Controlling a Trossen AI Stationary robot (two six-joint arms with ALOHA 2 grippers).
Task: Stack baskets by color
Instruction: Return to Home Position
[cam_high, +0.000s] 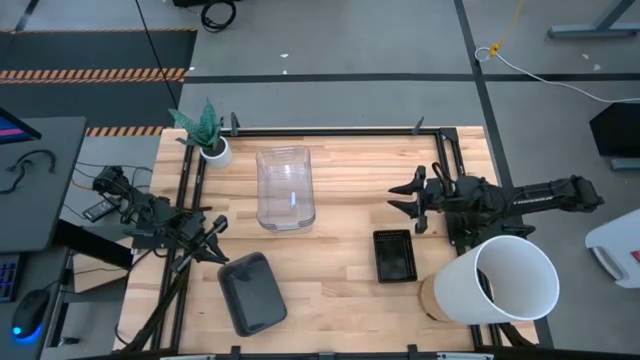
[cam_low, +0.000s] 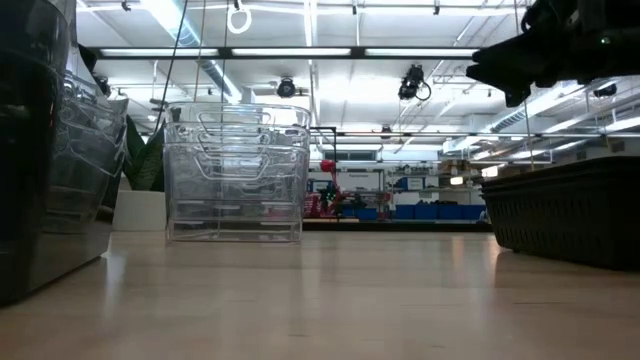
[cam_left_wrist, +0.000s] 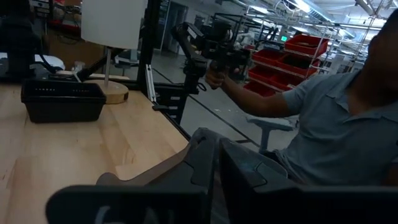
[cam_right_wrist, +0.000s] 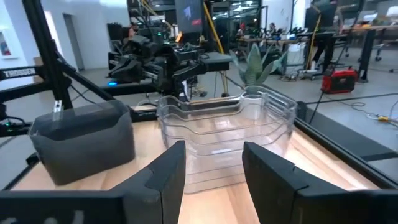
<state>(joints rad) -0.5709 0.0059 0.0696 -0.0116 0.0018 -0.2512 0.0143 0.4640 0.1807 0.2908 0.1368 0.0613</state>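
Observation:
A stack of clear baskets (cam_high: 285, 187) (cam_right_wrist: 227, 130) stands on the table's far middle. A smoky grey basket (cam_high: 252, 292) (cam_right_wrist: 84, 140) rests upright near the front left. A small black mesh basket (cam_high: 394, 255) (cam_left_wrist: 62, 99) sits right of centre. My right gripper (cam_high: 410, 197) (cam_right_wrist: 214, 180) hangs open above the table, pointing level at the clear stack, with nothing between its fingers. My left gripper (cam_high: 218, 238) (cam_left_wrist: 217, 140) waits shut at the table's left edge beside the grey basket.
A big white bucket (cam_high: 495, 280) lies on its side at the front right, to the right of the mesh basket. A potted plant (cam_high: 212, 150) stands at the far left corner. A black frame (cam_high: 330, 130) rims the table. A person in a grey shirt (cam_left_wrist: 336, 118) shows beyond the table's edge.

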